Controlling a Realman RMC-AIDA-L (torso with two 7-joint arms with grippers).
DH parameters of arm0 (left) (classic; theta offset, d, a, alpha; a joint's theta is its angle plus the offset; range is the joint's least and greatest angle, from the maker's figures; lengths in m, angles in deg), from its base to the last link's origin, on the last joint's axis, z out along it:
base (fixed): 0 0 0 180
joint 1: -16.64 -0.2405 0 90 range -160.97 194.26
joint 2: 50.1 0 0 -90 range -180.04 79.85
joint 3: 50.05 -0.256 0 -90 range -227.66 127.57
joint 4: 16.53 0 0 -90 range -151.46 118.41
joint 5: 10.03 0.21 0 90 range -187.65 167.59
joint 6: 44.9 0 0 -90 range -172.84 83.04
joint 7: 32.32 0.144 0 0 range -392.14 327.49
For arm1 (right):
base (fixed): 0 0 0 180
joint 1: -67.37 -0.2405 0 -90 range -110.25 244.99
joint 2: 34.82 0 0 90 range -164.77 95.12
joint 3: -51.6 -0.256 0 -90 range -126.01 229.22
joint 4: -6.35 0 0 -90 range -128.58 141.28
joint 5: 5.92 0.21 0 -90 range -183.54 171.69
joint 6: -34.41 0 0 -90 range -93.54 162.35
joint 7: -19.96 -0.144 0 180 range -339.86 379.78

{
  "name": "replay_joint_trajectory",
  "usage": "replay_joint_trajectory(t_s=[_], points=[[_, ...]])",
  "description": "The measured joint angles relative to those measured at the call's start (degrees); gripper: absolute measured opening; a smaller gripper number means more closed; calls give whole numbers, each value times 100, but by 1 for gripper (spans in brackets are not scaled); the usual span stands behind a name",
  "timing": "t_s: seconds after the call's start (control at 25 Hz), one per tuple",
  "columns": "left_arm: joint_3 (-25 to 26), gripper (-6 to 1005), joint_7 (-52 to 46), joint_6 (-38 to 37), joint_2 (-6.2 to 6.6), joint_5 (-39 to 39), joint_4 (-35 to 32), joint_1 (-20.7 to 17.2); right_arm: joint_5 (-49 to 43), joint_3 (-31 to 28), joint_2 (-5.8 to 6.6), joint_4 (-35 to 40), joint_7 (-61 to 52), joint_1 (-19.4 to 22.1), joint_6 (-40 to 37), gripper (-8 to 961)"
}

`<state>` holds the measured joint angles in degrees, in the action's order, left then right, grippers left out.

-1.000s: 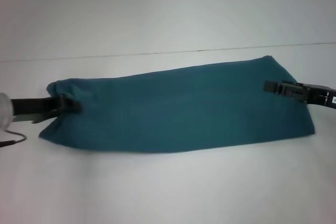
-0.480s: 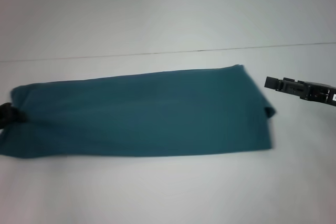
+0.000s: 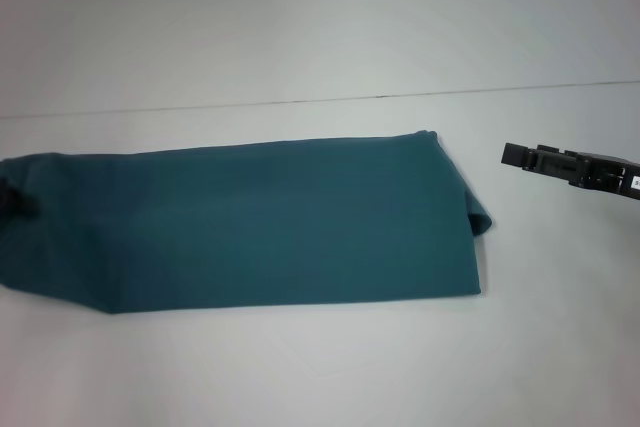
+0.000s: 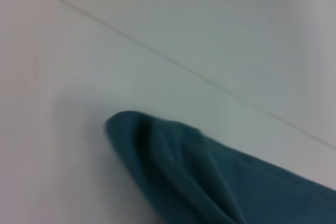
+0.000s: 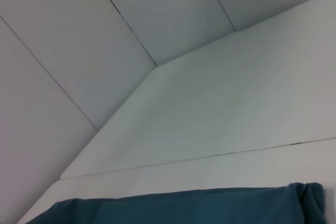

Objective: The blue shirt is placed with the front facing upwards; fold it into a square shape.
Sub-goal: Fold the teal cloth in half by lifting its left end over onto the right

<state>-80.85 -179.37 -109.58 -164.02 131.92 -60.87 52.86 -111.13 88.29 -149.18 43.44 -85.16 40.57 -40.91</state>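
Blue shirt [image 3: 250,222] lies on the white table [image 3: 330,367] as 1 long folded band, running from the left edge of the head view to right of centre. Plain teal face up; right end has a small bunched fold at its corner.

Left gripper [image 3: 12,199] barely shows as a dark shape at the shirt's left end, touching the cloth. Its fingers are nearly closed, most likely on the cloth.

Right gripper [image 3: 520,156] hovers apart from the shirt's right end, holding nothing. Cannot tell how far open it is.
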Motion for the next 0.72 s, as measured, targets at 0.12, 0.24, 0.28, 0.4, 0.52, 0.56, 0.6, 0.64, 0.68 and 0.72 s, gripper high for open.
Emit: replay_joint_trajectory(t_s=[0.12, 0.24, 0.28, 0.4, 0.52, 0.56, 0.6, 0.64, 0.68, 0.72], points=[[-13, 76, -12, -423, -9, -247, -219, 0, 0, -3, -7, 0, 2, -1, -1, 916], [-21, 76, -51, -846, -25, -428, -447, 26, 0, -4, -8, 0, 12, -1, -1, 916], [-25, 76, -54, -947, -33, -478, -496, 43, 0, -4, -8, 0, 18, -1, -1, 916], [-56, 75, -57, -1173, -77, -564, -616, 127, 3, -4, -8, 0, 29, -1, -1, 916], [-78, 75, -77, -1335, -103, -573, -667, 272, 8, -4, -8, 0, 38, -1, -1, 916], [-114, 75, -109, -1382, -106, -574, -674, 331, 8, -4, -7, 0, 39, 0, -1, 916], [-186, 75, -170, -1420, -109, -566, -691, 390, 9, -4, -6, 0, 40, -1, -1, 916], [-283, 75, -246, -1434, -110, -557, -721, 429, 10, -4, -3, 0, 41, -3, -1, 916], [-435, 75, -362, -1436, -111, -546, -772, 471, 10, -4, -1, 0, 42, -4, -1, 916], [-535, 75, -454, -1427, -121, -540, -833, 490, 10, -4, 0, 0, 44, -4, -1, 916]])
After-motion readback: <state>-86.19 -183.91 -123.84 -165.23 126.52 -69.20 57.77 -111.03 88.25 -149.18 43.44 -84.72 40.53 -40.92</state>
